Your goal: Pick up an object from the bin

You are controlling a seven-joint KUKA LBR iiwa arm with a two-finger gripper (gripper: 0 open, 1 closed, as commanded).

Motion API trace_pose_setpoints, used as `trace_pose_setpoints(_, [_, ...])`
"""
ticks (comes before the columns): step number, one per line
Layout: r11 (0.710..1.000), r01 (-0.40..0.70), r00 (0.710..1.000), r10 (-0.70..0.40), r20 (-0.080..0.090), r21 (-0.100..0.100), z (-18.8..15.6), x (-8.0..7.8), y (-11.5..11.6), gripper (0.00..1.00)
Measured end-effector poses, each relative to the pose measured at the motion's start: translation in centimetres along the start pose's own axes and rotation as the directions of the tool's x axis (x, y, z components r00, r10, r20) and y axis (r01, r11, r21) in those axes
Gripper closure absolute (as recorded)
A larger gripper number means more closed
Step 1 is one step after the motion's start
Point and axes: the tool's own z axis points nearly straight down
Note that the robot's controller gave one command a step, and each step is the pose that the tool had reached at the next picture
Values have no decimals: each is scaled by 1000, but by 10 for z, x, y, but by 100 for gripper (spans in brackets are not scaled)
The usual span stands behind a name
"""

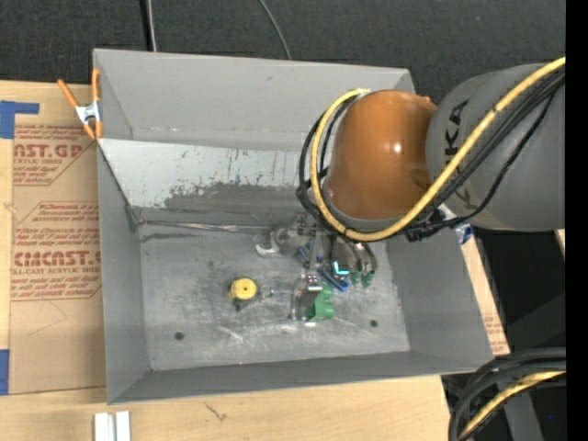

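My gripper [308, 294] reaches down from under the orange cover to the bin floor, right of the middle. A small green block [324, 310] lies right against its lower end on the right side; whether it is gripped cannot be made out. A small round yellow piece [243, 289] rests on the floor to the left of the gripper, well apart from it. A pale, shiny curved piece [270, 241] lies near the foot of the back wall, up and to the left of the gripper.
The arm and its orange cover hang over the right half of the bin and hide the floor beneath them. The sloping back wall rises just behind the gripper. Bare floor spreads to the left and front.
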Motion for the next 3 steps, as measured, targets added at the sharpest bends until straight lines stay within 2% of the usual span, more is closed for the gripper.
trace_pose_setpoints(1, [998, -65, 998, 65, 4, -1, 125, -16, 21, 0])
trace_pose_setpoints(2, [998, -65, 998, 65, 5, -1, 121, -16, 20, 100])
trace_pose_setpoints(3, [998, -66, 998, 66, 5, -1, 121, -16, 20, 0])
